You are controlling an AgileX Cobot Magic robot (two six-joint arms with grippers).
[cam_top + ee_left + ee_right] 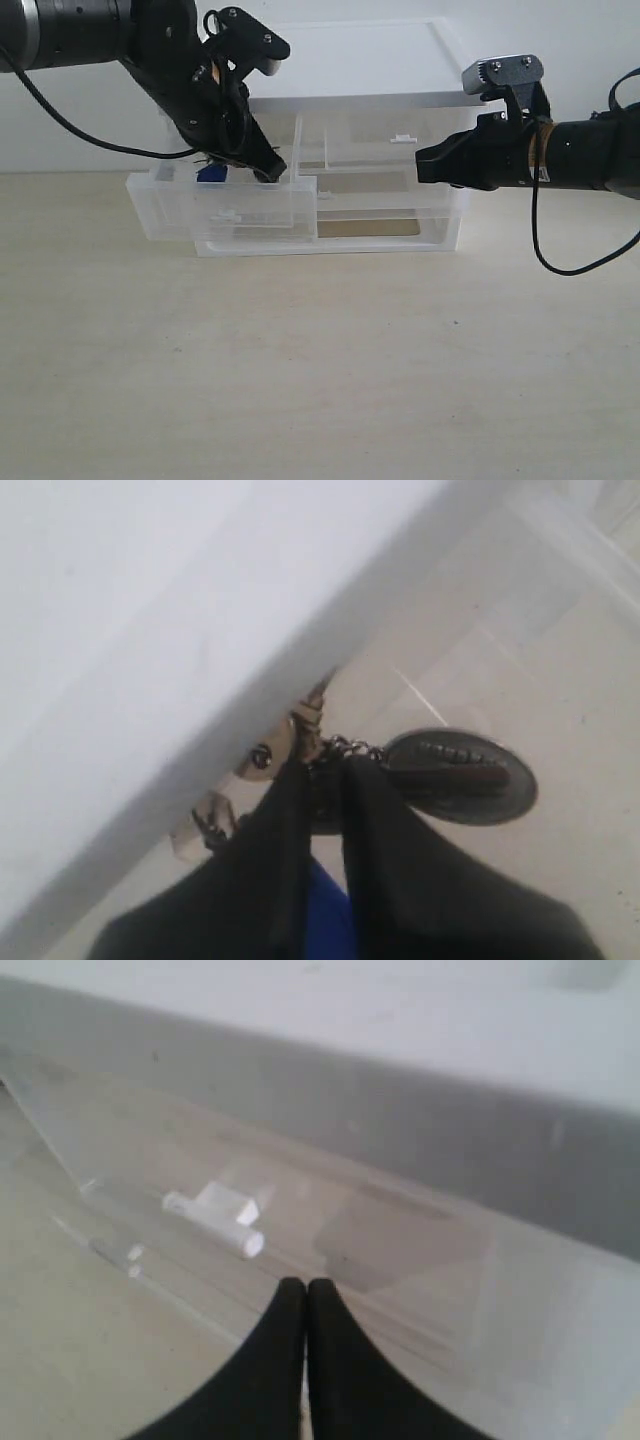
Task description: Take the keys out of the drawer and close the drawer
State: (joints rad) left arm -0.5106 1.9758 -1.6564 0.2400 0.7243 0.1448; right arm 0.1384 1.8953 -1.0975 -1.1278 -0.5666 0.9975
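**Left fingers pinch the keys in the pulled-out drawer**

The clear plastic drawer unit (360, 60) with a white top stands at the far side of the pale surface (300, 380). Its upper left drawer (240, 210) is pulled out toward the near side, well clear of the unit's front. The twin upper right drawer (380, 150) and the full-width drawer (400, 228) below sit pushed in.

The left arm reaches down into the open drawer from the left. The left fingers (270, 870) are drawn almost together on the keys (268, 755), gripping them at the ring. The blue tag (325, 925) is under the gripper, behind the fingertips. The dark grey oval fob (460, 777) lies just beyond the fingertips on a short chain. The fob has a row of raised ridges, too blurred to read as writing. From the exterior camera the blue tag shows at about the level of the drawer's rim. Whether the bunch rests on the drawer floor cannot be told.

The right fingers (275, 1360) are pressed tight together and hold nothing. They are level with the front of the upper right drawer, to the right of its white tab handle (225, 1210). Whether they touch the plastic cannot be told.
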